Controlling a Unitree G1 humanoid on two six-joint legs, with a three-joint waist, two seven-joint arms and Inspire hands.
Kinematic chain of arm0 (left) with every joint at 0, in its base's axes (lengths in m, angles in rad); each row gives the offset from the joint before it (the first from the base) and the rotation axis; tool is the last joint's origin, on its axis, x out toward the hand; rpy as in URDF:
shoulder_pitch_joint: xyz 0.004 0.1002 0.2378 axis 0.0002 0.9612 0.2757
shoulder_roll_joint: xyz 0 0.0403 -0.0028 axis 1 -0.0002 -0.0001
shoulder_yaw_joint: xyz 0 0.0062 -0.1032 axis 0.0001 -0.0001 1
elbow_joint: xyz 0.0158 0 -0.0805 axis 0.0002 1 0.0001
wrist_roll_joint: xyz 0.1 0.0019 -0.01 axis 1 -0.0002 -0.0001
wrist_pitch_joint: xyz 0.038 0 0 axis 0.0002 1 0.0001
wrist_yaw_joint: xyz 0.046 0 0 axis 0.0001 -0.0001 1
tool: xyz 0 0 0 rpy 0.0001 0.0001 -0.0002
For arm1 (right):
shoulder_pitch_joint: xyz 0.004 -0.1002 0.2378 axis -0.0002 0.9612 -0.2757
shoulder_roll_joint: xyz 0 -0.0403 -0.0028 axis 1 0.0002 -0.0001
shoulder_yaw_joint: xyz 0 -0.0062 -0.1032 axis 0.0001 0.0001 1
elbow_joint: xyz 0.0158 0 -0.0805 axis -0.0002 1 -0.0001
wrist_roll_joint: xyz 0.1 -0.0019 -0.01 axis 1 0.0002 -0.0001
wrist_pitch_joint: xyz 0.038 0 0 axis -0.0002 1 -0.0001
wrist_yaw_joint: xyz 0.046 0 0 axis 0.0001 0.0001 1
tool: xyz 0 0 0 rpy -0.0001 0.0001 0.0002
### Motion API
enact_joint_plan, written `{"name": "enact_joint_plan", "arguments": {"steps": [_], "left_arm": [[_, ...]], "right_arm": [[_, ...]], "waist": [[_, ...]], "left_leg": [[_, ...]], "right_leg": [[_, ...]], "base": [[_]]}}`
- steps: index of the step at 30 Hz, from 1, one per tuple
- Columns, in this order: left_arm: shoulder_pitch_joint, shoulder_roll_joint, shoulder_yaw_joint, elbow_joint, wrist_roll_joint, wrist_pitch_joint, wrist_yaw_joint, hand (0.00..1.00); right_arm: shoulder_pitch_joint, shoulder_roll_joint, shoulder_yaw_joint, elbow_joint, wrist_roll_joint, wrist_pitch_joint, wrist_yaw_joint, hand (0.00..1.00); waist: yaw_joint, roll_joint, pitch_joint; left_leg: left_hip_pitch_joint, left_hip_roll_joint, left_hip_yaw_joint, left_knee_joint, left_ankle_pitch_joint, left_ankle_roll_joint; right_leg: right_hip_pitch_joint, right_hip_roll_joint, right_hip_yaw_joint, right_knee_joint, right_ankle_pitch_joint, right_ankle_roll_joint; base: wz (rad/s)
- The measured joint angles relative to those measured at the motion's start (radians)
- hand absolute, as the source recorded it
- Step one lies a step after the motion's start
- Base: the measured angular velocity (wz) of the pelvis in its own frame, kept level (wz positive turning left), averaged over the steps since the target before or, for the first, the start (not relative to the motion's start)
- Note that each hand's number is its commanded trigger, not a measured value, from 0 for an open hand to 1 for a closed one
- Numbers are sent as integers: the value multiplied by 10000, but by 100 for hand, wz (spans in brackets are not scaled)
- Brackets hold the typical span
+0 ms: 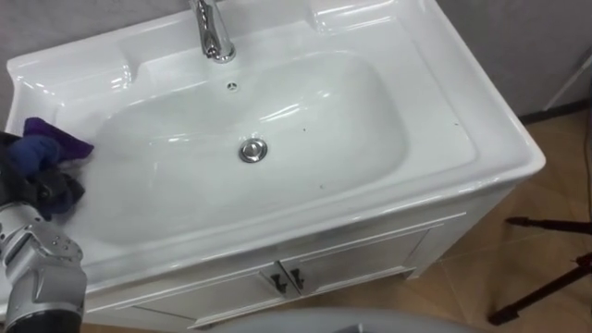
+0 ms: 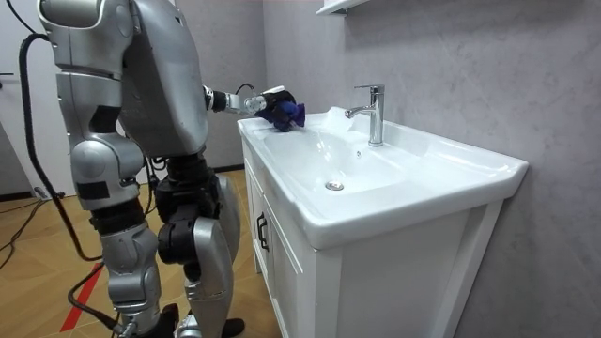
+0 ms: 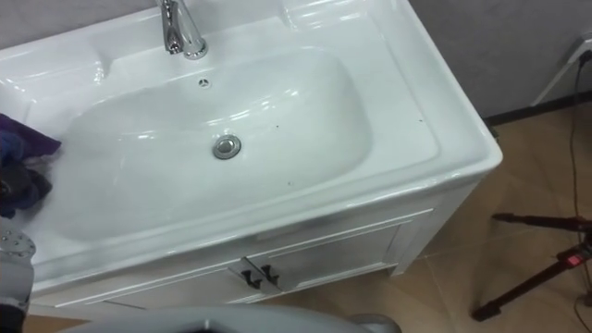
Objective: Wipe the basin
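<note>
A white basin (image 1: 462, 139) sits on a cabinet, with a chrome tap (image 1: 215, 32) at the back and a round metal drain (image 1: 252, 150) in the middle of the bowl. A few small dark specks dot the bowl. A purple cloth (image 1: 46, 146) lies bunched on the basin's left rim. My left hand (image 1: 42, 185) is curled round the cloth, its dark fingers pressed into the folds. In the room view I stand at the cabinet's front with the left arm stretched out, hand (image 2: 254, 99) on the cloth (image 2: 285, 111) at the rim's far corner.
Two white cabinet doors with dark handles (image 1: 287, 277) lie below the basin's front edge. Black tripod legs (image 1: 546, 277) stand on the wooden floor to the right. A grey wall runs behind the tap, and a white shelf (image 2: 338, 7) hangs above it.
</note>
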Motion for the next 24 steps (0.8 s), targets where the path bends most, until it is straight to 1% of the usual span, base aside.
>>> {"name": "enact_joint_plan", "arguments": {"steps": [6, 11, 24], "left_arm": [[0, 0, -19, 1, 1, 21, 0, 0], [1, 0, -39, 3, 1, 159, -13, 0], [0, 0, -38, 2, 8, 198, -14, 0]], "right_arm": [[-29, 0, 12, -28, 105, 104, -3, 0], [-113, -2, 34, -28, 113, 197, -81, 0], [-171, -4, 192, -28, 165, 206, -119, 0]], "waist": [[8, -19, 8], [21, -26, 11], [-6, -9, 4]], "left_leg": [[0, -1, 0, -1, 0, 0], [2, -5, 1, 1, 1, 0], [9, -5, 3, 5, 1, 0]], "right_leg": [[-1, -2, 1, -9, -1, 1], [-3, -5, 9, -8, -5, 3], [6, -5, 16, -4, -5, 4]], "base": [[0], [0], [0]]}}
